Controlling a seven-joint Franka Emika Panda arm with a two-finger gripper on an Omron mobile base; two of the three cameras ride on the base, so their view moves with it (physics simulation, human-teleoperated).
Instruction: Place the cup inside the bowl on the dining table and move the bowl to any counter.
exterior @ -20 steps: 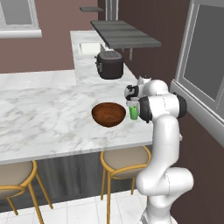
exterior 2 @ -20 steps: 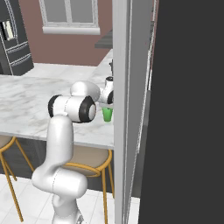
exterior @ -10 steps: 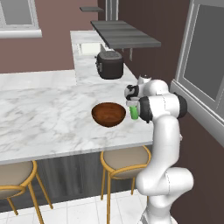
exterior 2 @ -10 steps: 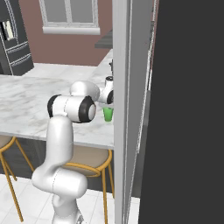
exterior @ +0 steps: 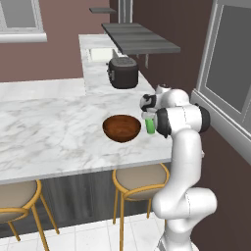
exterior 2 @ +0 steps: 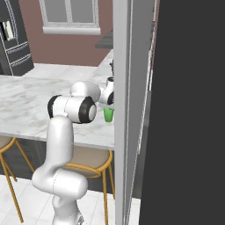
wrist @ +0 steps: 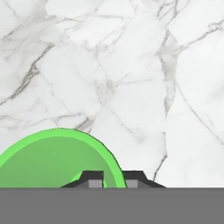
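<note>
White marble surface (exterior: 54,132) carries the bowl (exterior: 121,128) near its front edge and the cup (exterior: 149,125) just beside it toward the front right corner, both upright and apart. At the cup's rim, the gripper (wrist: 113,178) is clenched on the cup's wall, one fingertip inside, one outside.

Veined white marble dining table (exterior: 59,142), glossy wooden bowl (exterior: 121,128), seemingly plastic cup (wrist: 48,159)
</note>
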